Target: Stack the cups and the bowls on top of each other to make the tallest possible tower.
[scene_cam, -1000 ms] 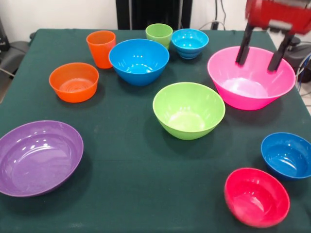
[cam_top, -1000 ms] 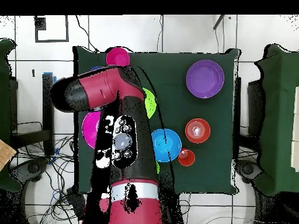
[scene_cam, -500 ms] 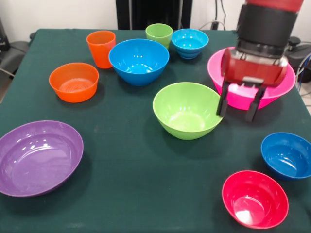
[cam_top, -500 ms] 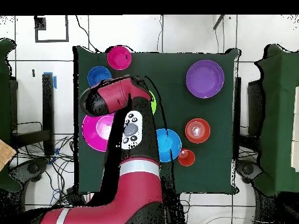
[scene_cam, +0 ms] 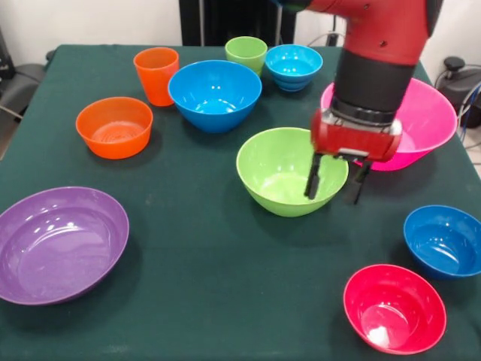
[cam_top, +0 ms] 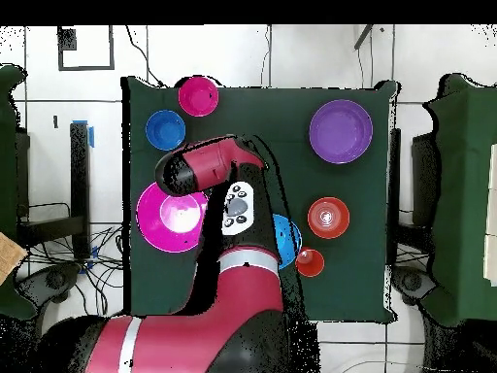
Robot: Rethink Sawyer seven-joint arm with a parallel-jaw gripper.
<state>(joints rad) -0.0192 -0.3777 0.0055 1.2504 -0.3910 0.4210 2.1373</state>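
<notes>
Your gripper (scene_cam: 337, 183) hangs over the right rim of the large lime green glossy plastic bowl (scene_cam: 282, 173), jaws apart and empty: one black finger (scene_cam: 313, 177) sits inside the bowl's rim, the other just outside it. Whether either finger touches the rim, you can't tell from these views. Taking that lime bowl as reference in the front view: the huge pink plastic bowl (scene_cam: 432, 113) is up and to its right, partly behind the red and black arm (scene_cam: 376, 53). The large blue bowl (scene_cam: 215, 94) is up-left, with the orange tumbler cup (scene_cam: 156, 74) just left of that and the medium orange bowl (scene_cam: 114, 126) further left. The light green tumbler cup (scene_cam: 246, 53) and a small blue bowl (scene_cam: 293, 65) stand side by side beyond it. The wide shallow purple bowl (scene_cam: 58, 242) is well off to the lower left. The second small blue bowl (scene_cam: 445, 241) and the small red bowl (scene_cam: 394, 306) are lower right. Everything sits apart on the dark green tablecloth (scene_cam: 203, 263), nothing stacked. In the overhead view the arm covers the lime bowl.
</notes>
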